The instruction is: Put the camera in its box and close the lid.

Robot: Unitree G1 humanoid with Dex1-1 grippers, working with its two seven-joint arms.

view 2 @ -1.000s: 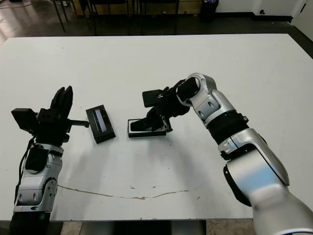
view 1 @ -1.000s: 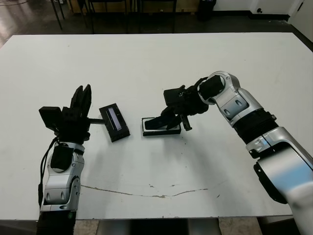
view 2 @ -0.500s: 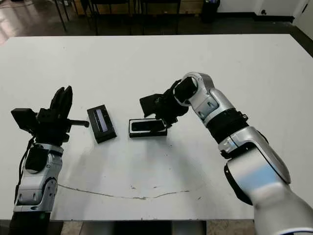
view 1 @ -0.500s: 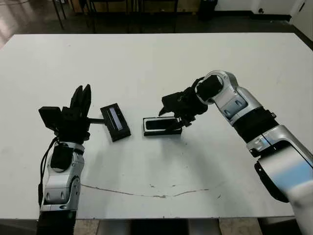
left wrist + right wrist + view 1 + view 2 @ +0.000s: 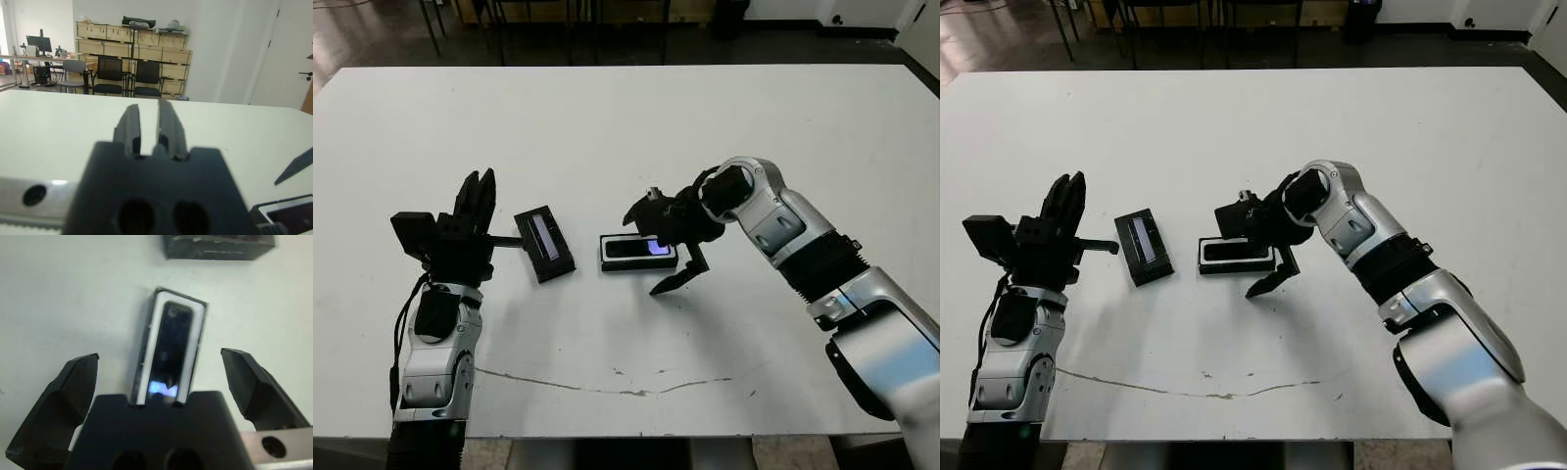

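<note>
White table (image 5: pixel 607 127) fills the head views, with dark floor and chair legs past its far edge. Near the middle sits the box (image 5: pixel 638 253), and the camera (image 5: pixel 636 248) is lying flat inside it with a shiny purplish patch at one end. The lid (image 5: pixel 544 244) lies flat on the table just left of the box, not touching it, window strip facing up. The right gripper (image 5: pixel 658 245) hangs right over the box's right end with its fingers spread wide and nothing in them. The left gripper (image 5: pixel 475 201) is up off the table left of the lid, pointing away from the robot.

Left wrist view: its two fingers (image 5: pixel 129 125) stand nearly together with only a thin gap, empty, and there's a room with crates and chairs behind.

Right wrist view: both fingers (image 5: pixel 73 391) are splayed far apart either side of the box (image 5: pixel 201 313), with the camera (image 5: pixel 171 345) seated in the white lining and the lid (image 5: pixel 220 247) beyond.
</note>
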